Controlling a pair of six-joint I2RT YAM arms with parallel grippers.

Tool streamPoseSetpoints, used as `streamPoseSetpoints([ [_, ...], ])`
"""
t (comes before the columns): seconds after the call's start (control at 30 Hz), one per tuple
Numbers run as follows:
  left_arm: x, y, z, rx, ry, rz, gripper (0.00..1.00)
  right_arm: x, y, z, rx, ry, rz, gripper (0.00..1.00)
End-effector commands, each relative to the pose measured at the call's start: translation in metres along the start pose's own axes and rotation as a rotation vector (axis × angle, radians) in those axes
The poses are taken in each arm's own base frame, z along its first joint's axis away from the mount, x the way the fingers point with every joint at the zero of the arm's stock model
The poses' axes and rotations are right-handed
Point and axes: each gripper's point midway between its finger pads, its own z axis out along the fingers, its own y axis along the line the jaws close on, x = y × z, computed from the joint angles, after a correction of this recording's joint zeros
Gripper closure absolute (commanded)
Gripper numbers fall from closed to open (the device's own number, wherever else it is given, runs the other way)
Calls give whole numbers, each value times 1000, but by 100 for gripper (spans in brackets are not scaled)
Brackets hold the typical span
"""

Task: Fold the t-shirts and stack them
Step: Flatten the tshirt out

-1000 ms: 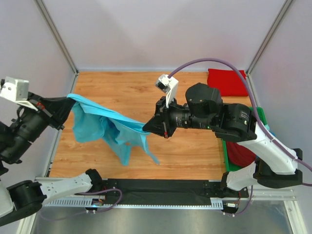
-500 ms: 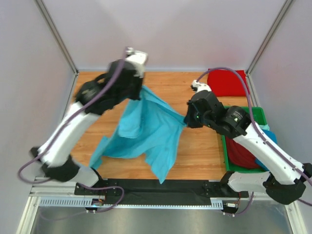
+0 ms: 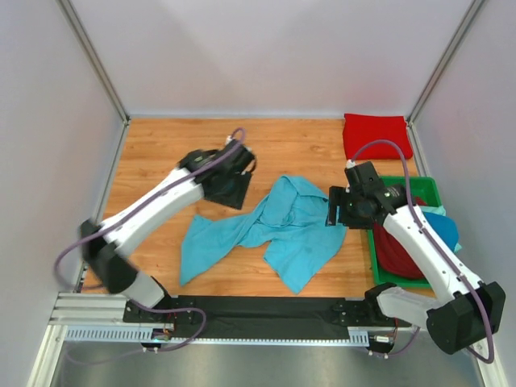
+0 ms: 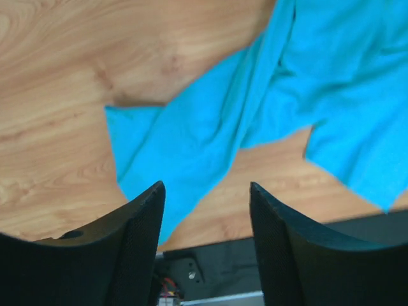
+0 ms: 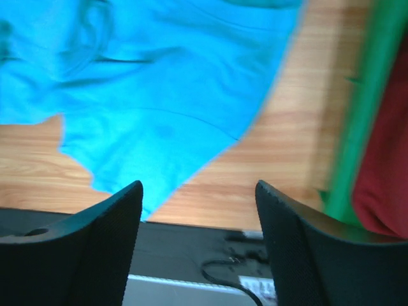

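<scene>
the left gripper (image 4: 205, 191) hangs over the table (image 3: 153, 145), jaws apart, holding nothing; the light turquoise t-shirt (image 3: 278, 230) lies rumpled in the middle of the table, between both arms. the right gripper (image 5: 197, 186), jaws apart too, is by its right edge; the arm hides part of the green tray (image 3: 427, 188) and the dark red shirt (image 3: 399, 256) inside; a bright red shirt (image 3: 375, 135) sits folded far back.

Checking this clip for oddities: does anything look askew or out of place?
The turquoise t-shirt lies bunched and twisted mid-table, not spread flat; left gripper and right gripper are open, holding nothing. Nothing else stands out.
</scene>
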Motion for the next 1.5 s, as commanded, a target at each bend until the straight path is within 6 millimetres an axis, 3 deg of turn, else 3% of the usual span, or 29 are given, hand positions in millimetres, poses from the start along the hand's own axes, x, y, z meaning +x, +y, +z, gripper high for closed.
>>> streamPoseSetpoints([
  [0.0,40,3,-57,210,-137,-163,39,-2,59,9,-335,-44,-11,29],
  [0.03,76,3,-45,233,-62,-160,42,0,77,10,-423,-23,24,31],
  [0.13,120,-7,-29,299,42,-187,50,-15,110,33,-502,-20,128,41],
  [0.2,145,-10,-9,326,62,-211,50,-31,129,36,-523,-40,138,44],
  [0.23,161,-5,4,300,81,-212,48,-30,139,47,-516,-15,134,45],
  [0.27,163,-4,10,292,76,-216,40,-33,146,50,-523,-15,129,45],
  [0.33,169,0,19,257,88,-200,34,-40,159,55,-517,-15,103,38],
  [0.37,167,-1,23,257,82,-201,32,-38,158,71,-478,13,99,36],
  [0.57,163,-3,59,196,71,-196,35,-45,151,123,-321,57,72,34],
  [0.83,174,-11,106,146,170,-116,39,-48,158,144,-293,97,71,52],
  [0.87,174,-10,110,137,169,-104,51,-46,158,147,-289,101,71,56],
  [0.9,171,-7,113,109,164,-97,58,-44,157,152,-280,110,71,67],
  [0.97,171,-1,110,73,175,-90,79,-42,155,156,-270,121,67,80],
  [1.0,165,3,108,55,159,-91,86,-40,153,156,-264,124,64,97],
  [1.03,164,8,100,38,151,-91,100,-41,152,153,-263,116,55,100],
  [1.1,149,17,80,22,85,-115,100,-39,145,142,-239,126,41,100],
  [1.13,152,22,68,17,92,-119,100,-37,142,133,-236,128,20,100],
  [1.17,149,23,56,29,73,-130,100,-37,139,105,-251,110,13,100],
  [1.2,135,25,32,70,-11,-160,100,-31,134,93,-256,111,6,100],
  [1.23,137,32,18,72,-25,-170,100,-28,131,80,-264,103,6,100],
  [1.27,134,36,5,81,-56,-174,100,-29,126,50,-291,62,5,100],
  [1.3,120,40,-21,122,-143,-170,100,-26,124,40,-300,57,6,100],
  [1.37,117,51,-48,125,-179,-164,100,-27,121,12,-328,27,11,100],
  [1.4,105,59,-71,119,-235,-161,100,-32,123,4,-345,9,13,100],
  [1.47,81,67,-96,122,-313,-166,100,-61,133,-8,-382,-62,35,100],
])
